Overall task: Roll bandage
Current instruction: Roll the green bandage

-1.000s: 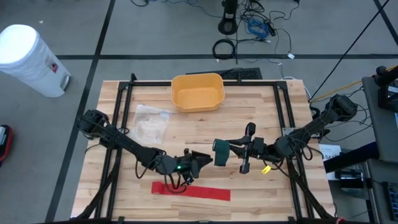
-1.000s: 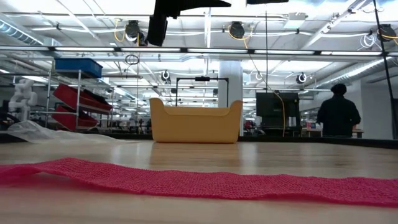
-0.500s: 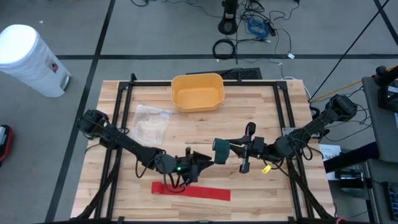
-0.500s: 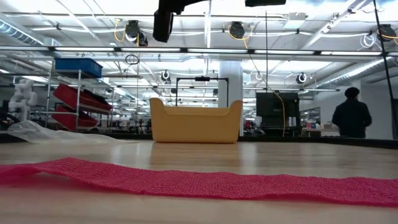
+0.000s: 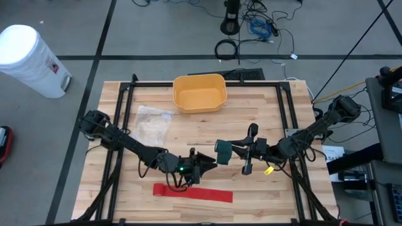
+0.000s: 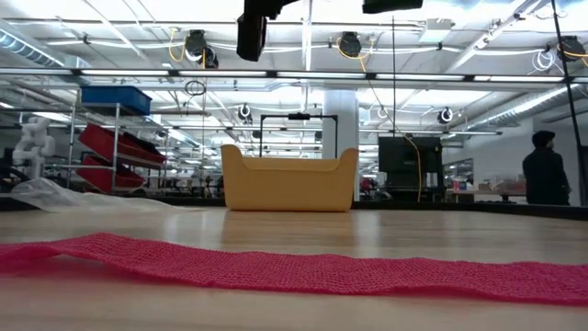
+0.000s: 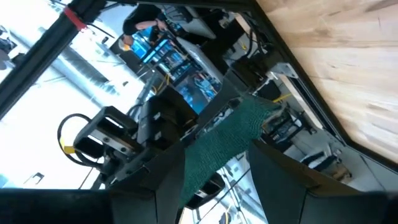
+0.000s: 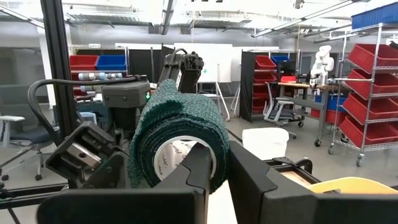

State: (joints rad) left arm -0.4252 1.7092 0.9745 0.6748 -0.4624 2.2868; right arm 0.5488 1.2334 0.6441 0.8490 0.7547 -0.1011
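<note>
Above mid-table, toward the near edge, both arms meet over bare wood: the right gripper [image 5: 227, 150] is clamped on a green bandage roll [image 5: 222, 152], one finger through the white core and one outside, as the right wrist view shows clearly [image 8: 177, 146]. The left gripper [image 5: 206, 164] sits just beside the roll, pointed at it; in the left wrist view a loose green tail [image 7: 230, 134] runs from the roll down between the left fingers [image 7: 171, 180]. Whether those fingers actually pinch the tail, cannot tell: it lies in the gap, but contact is not visible. A red bandage strip [image 5: 193, 193] lies flat and unrolled on the table [image 5: 264, 119] near the front edge, close under the left arm; the low view shows it stretched across the foreground [image 6: 294, 268]. A yellow bin [image 5: 199, 93] stands at the far side, and a clear plastic bag [image 5: 149, 125] lies left of centre. A person [image 6: 546, 167] stands in the room beyond, well away. Judged step: winding the green bandage's free end onto its roll, held aloft between the two arms. Next move likely calls for the left gripper to keep the tail taut and guide it round while the right turns or steadies the roll; slack would let the wrap loosen. The red strip looks untouched as yet.
</note>
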